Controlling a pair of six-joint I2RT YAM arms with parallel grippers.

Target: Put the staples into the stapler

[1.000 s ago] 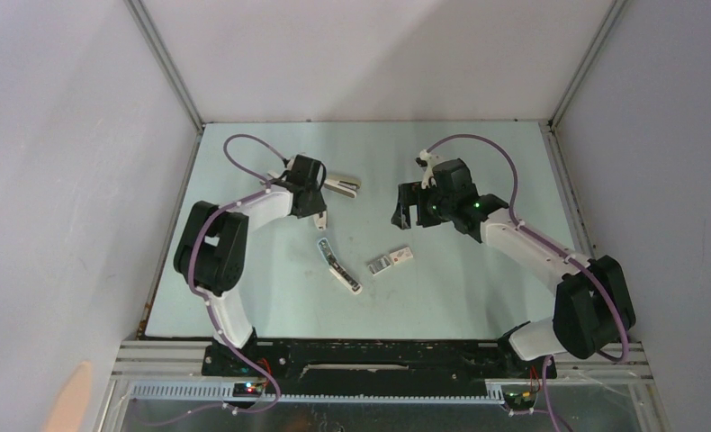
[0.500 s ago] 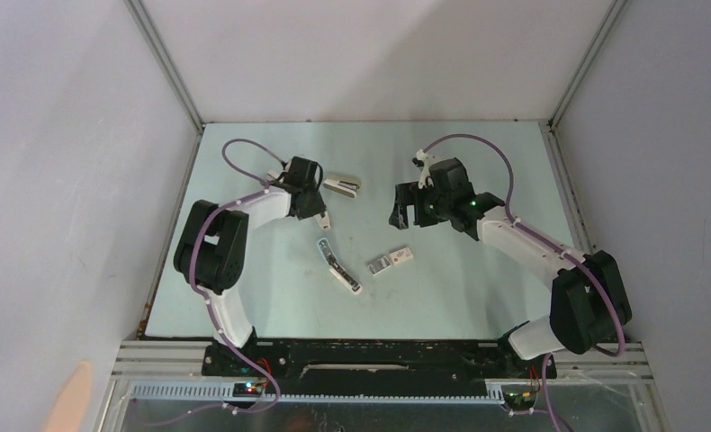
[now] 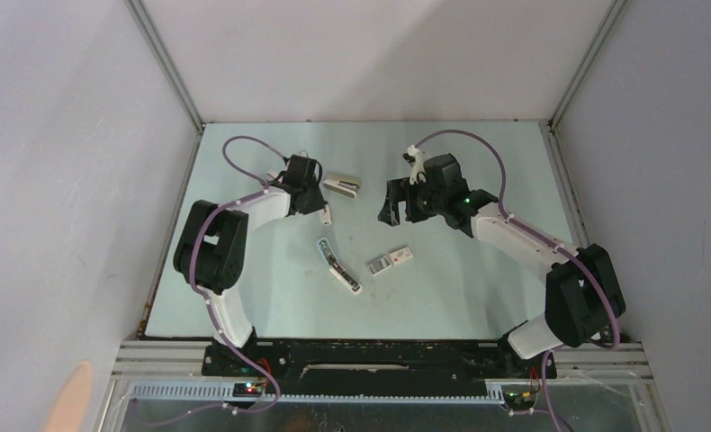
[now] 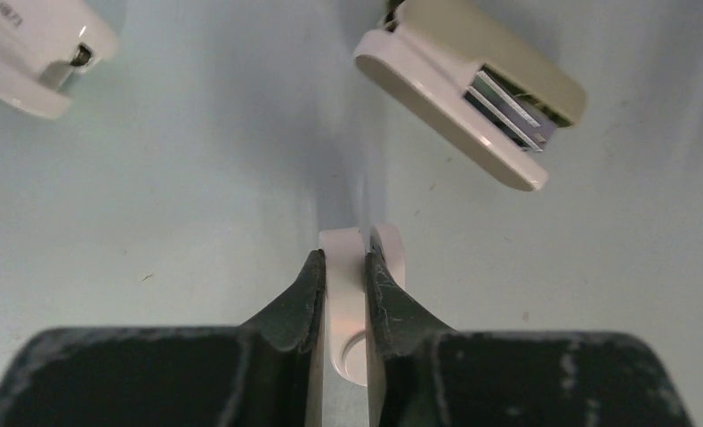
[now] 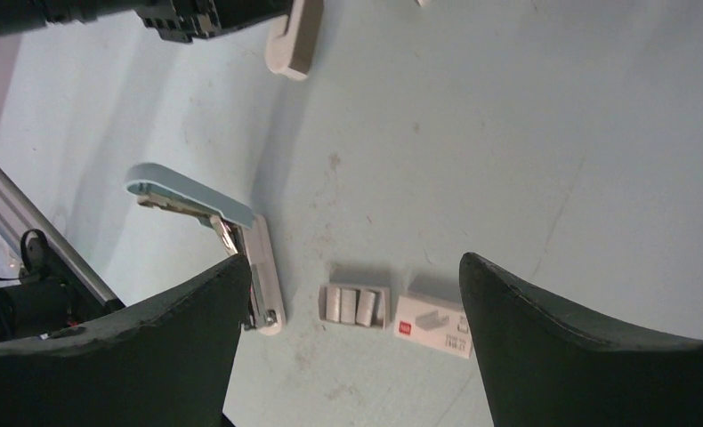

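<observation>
The stapler (image 3: 338, 265) lies hinged open mid-bench (image 3: 460, 297). The staples (image 3: 391, 261) sit just right of it, grey tray slid out. Farther back, the left hand (image 3: 323, 212) is clenched on a small white stub (image 4: 346, 302). A beige wedge stapler (image 4: 472, 89) and a white wedge (image 4: 28, 53) lie near it. The right hand (image 3: 395, 205) hangs released above the bench.
</observation>
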